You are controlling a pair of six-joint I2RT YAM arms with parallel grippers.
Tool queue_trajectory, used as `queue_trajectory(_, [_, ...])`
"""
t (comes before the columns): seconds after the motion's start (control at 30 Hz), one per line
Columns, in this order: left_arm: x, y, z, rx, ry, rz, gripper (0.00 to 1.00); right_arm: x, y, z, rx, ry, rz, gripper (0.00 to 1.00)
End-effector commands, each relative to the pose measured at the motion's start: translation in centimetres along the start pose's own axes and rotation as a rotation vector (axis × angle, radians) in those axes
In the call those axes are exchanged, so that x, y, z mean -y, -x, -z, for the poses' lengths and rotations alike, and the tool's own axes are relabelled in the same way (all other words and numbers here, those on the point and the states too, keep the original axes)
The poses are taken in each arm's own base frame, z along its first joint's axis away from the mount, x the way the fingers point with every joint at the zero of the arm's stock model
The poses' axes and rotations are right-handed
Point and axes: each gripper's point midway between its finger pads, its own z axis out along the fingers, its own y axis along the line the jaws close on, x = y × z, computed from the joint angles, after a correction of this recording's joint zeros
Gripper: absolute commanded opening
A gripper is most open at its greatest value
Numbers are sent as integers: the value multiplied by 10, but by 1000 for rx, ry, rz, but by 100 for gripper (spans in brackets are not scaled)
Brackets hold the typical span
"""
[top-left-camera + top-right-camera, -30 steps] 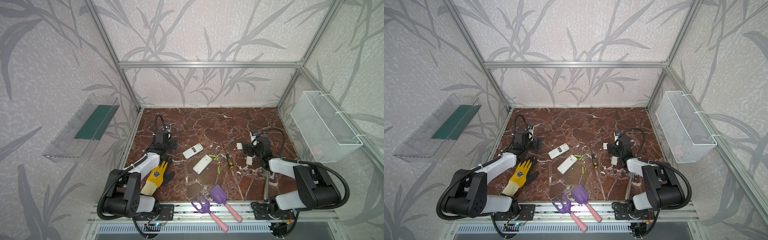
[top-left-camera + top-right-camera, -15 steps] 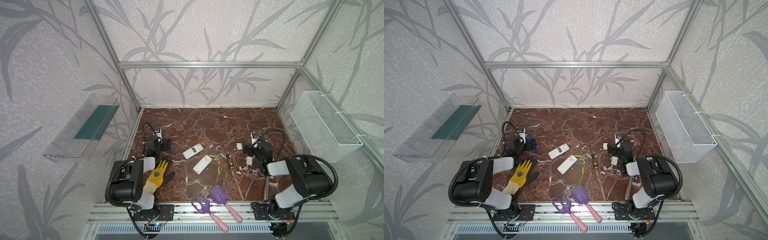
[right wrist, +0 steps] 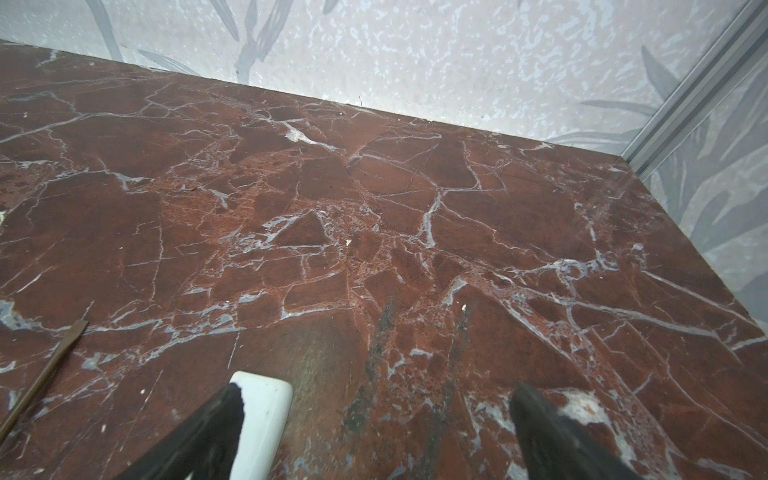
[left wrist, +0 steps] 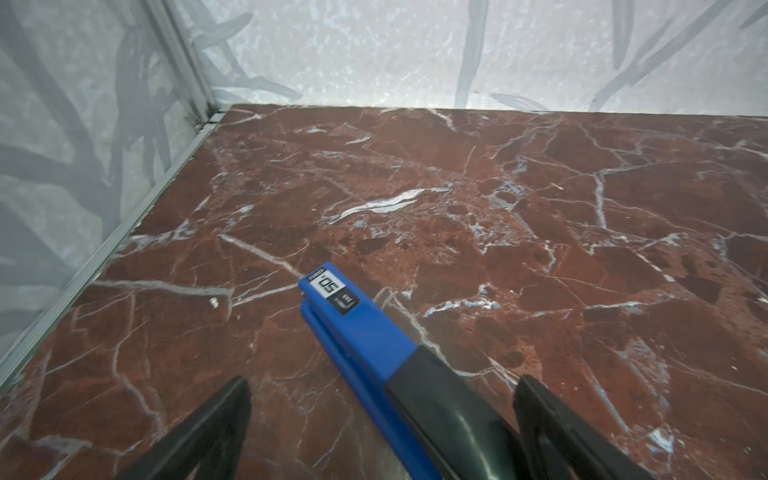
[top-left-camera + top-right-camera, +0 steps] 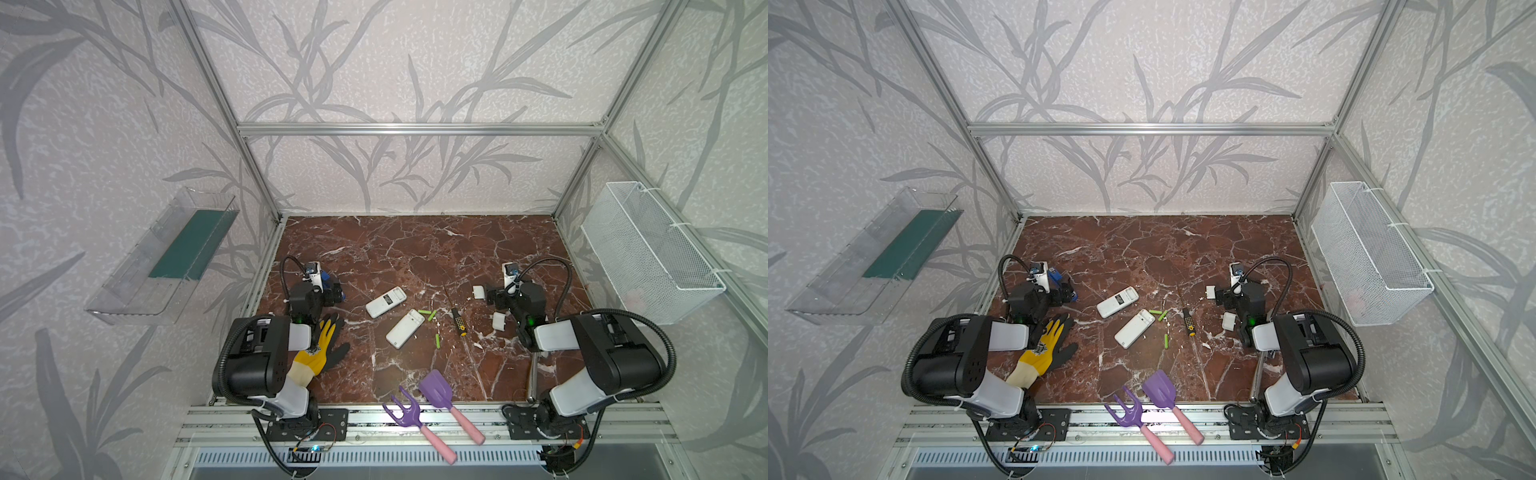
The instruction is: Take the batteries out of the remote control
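Two white remotes [image 5: 385, 302] [image 5: 405, 328] lie side by side mid-table in both top views. Lime-green batteries lie loose on the marble to their right: a small cluster [image 5: 428, 313] [image 5: 1158, 313] and a single one [image 5: 437, 341] nearer the front. My left gripper [image 5: 313, 289] [image 4: 382, 379] is open at the left, low over the table, with a blue stapler [image 4: 357, 328] lying loose below its fingers. My right gripper [image 5: 514, 291] [image 3: 376, 386] is open at the right, holding nothing. A white cover piece [image 3: 262, 415] lies beside one finger.
A yellow-and-black screwdriver [image 5: 457, 321] lies right of the batteries. A second white cover [image 5: 498, 321] sits near the right arm. There is a yellow-black glove [image 5: 320, 349] at the left and a purple rake [image 5: 405, 411] and trowel [image 5: 436, 388] at the front edge. A wire basket [image 5: 648, 253] hangs right, a clear shelf [image 5: 166, 257] left.
Both arms have changed their bend, drawing the left gripper slightly away from the table's middle; the right gripper has hardly moved. Both grippers stayed open. The remotes and batteries have not moved.
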Motion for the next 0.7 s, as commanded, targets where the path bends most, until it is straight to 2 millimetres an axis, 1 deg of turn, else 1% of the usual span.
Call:
queue_trajectory(0.0, [-17,14,-1,60,94,40,99,3,15,-1,50,-9,4,99])
queue_trajectory(0.13, [-15,13,-2,49,83,31,99,3,15,-1,51,-9,3,99])
queue_trajectory(0.27, [-9,12,-4,37,50,15,99,3,14,-1,49,-9,3,99])
queue_trajectory(0.53, [-9,12,-4,38,50,16,99,3,14,-1,49,-9,3,99])
queue_trajectory(0.6, [1,13,-3,45,-3,-1,99,3,15,-1,50,-9,3,99])
queue_trajectory(0.67, [0,12,-3,43,-2,0,99,3,15,-1,50,-9,3,99])
